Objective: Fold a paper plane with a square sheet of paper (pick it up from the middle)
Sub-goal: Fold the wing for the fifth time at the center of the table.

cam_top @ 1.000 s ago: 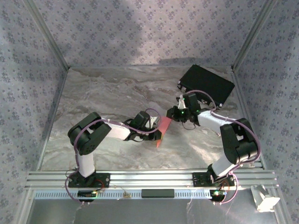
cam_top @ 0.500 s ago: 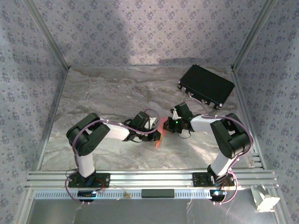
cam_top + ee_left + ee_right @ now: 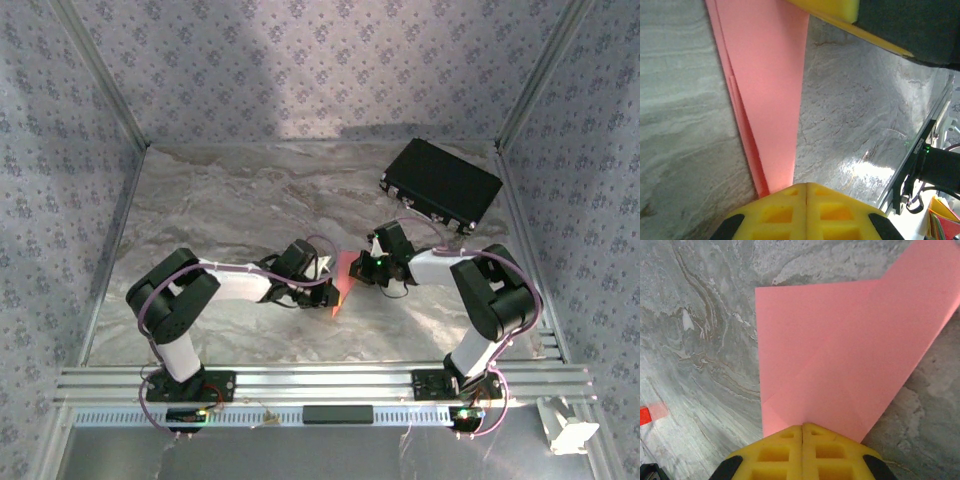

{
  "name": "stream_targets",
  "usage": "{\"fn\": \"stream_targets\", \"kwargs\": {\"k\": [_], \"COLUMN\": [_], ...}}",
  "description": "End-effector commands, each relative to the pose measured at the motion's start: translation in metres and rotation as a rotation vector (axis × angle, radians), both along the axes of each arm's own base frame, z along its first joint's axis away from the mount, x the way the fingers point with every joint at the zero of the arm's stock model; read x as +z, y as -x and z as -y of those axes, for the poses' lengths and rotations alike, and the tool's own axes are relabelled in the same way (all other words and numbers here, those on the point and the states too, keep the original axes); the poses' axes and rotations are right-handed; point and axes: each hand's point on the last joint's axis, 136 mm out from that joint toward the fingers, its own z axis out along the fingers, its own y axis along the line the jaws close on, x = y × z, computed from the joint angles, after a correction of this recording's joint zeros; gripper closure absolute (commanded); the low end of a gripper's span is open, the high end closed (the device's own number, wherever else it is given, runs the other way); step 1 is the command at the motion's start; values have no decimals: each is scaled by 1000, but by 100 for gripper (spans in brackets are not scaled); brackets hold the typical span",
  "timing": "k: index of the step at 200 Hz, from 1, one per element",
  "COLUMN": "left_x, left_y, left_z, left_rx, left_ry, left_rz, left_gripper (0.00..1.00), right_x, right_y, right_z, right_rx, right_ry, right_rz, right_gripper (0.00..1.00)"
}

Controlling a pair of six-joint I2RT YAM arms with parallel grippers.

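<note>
Paper, pink, one sheet, already creased to a narrower pointed shape, with stacked layers showing along one long edge. Location: on the bench, between the two grippers, running straight out from the tips of each.

Left gripper: fingers pressed together, tips at the narrow end of the paper.

Right gripper: fingers pressed together, tips at the wide folded end, where faint creases run outward. We cannot tell whether either gripper nips an edge or merely bears down on the sheet, so we list both as closed.

Reason for the arrangement, as we judge it: a closed tip at each end pins the sheet flat, so that the creases set sharp and the layers neither spring apart nor slide on the smooth marble.

Case, black, rectangular, well beyond the right gripper at the far side. Lid down and contents hidden, so we enter none.

Block, small, red, off to the left of the right gripper, loose on the bench, apart from the paper.
</note>
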Motion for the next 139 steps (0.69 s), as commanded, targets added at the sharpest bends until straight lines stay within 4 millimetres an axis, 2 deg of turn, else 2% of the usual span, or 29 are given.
{"fn": "stream_targets", "kwargs": {"k": [1,28,85,106,139], "left_x": [17,21,-1,-14,-26], "left_y": [-1,-11,-19,-17,-2], "left_z": [10,18,24,16,0], "left_rx": [-11,-5,17,25,2], "left_ry": [59,62,16,-38,-109], "left_rz": [15,40,21,8,-24], "left_gripper": [92,90,86,86,88], "right_x": [-25,-24,-24,-24,-26], "right_y": [16,17,18,18,19], "right_z": [19,19,20,19,22], "right_rx": [-50,-51,-51,-51,-54], "right_ry": [96,94,93,91,98], "right_rz": [-76,-75,-77,-75,-79], "right_gripper": [96,95,95,95,95]}}
